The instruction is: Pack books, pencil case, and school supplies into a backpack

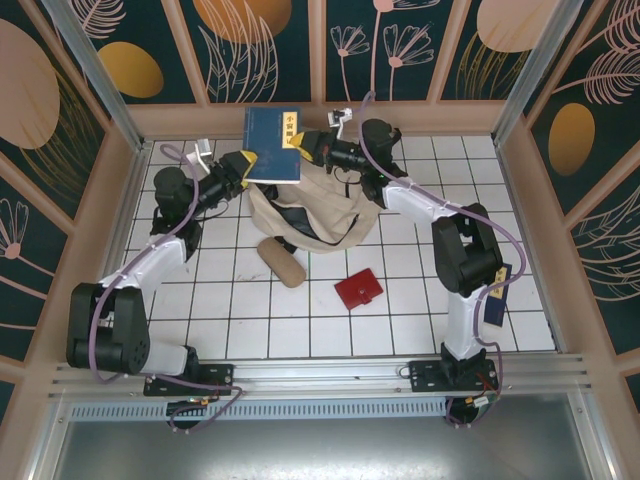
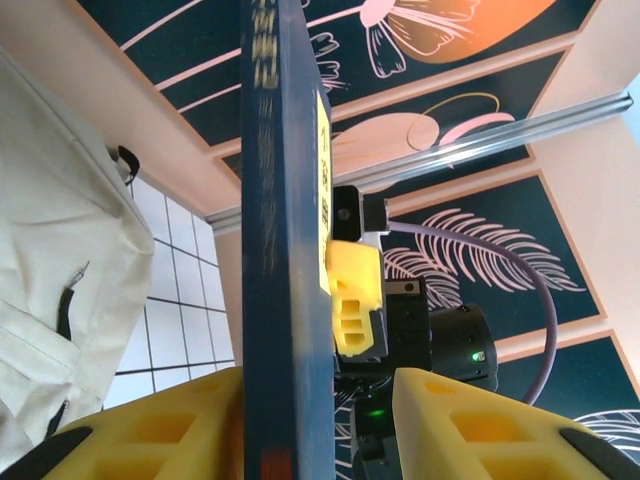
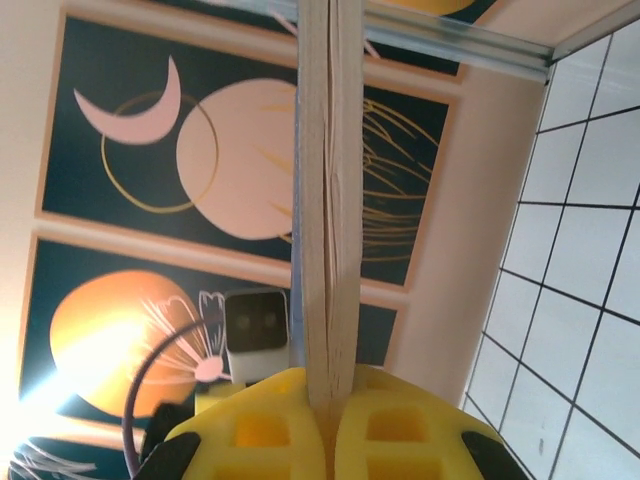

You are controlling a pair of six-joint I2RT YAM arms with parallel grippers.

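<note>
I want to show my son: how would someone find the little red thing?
Find the big beige backpack in the middle of the tiled table. Two small things lie just below it in the top view. The red case is the right-hand one, flat and square; the pencil case beside it is a long tan pouch.

Matt navy book (image 1: pixel 268 145), soft cloth backpack (image 1: pixel 348 205), seemingly glossy tiled table (image 1: pixel 400 325).
</note>
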